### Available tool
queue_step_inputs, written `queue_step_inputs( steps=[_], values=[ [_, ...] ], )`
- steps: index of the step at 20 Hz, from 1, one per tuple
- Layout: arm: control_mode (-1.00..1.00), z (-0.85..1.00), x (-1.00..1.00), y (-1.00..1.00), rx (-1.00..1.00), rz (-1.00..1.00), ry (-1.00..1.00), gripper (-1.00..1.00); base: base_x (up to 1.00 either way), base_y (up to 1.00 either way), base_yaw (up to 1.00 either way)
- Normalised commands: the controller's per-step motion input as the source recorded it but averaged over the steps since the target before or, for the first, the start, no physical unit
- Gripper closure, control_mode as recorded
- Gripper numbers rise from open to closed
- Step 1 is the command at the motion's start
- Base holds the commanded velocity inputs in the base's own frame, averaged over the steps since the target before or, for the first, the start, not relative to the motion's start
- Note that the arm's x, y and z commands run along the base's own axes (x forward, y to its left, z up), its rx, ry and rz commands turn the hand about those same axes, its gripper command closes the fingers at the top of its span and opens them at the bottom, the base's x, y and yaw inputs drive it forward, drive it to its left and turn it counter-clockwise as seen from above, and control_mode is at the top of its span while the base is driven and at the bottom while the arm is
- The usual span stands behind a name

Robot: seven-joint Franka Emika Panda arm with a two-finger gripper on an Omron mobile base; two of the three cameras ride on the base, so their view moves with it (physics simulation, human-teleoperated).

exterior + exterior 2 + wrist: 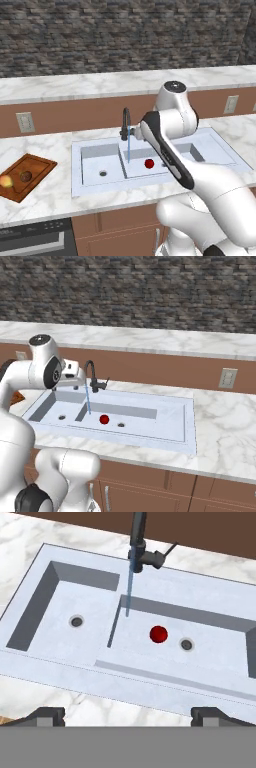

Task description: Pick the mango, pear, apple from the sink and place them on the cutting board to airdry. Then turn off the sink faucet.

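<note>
One fruit, the apple (158,634), is left in the sink (60,682): it lies on the floor of the wider basin, ahead of the jaws (128,716) and a little toward the right-hand fingertip, with a round drain just beside it on that same side. The jaws are spread as wide as they go, nothing between them, and they hang above the near rim of the sink over the marble bench (115,708), well short of the apple. Straight ahead of the jaws and beyond the apple rises the sink faucet (139,542), black, its thin stream of water (128,594) falling into the wider basin next to the divider, clear of the apple. The smaller basin lies ahead toward the left-hand fingertip, with its own drain. In the left base view the cutting board (40,165) lies on the bench far off to the left of the sink, well apart from the jaws; on it rest the pear (25,176), near the middle, and the mango (6,181), at the board's left edge, close together.
</note>
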Motion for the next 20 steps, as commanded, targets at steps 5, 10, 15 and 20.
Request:
queue_step_inputs(
  steps=[5, 10, 15, 20],
  values=[
    [-1.00, -0.14, 0.10, -0.39, 0.00, 0.00, -0.02, -1.00, 0.00, 0.00, 0.00],
    [-1.00, -0.15, 0.08, -0.36, 0.00, 0.00, -0.02, -1.00, 0.00, 0.00, 0.00],
    [-1.00, -0.27, 0.09, -0.30, 0.00, 0.00, -0.01, -1.00, 0.00, 0.00, 0.00],
    [-1.00, -0.28, 0.08, -0.19, 0.00, 0.00, -0.02, -1.00, 0.00, 0.00, 0.00]
  ],
)
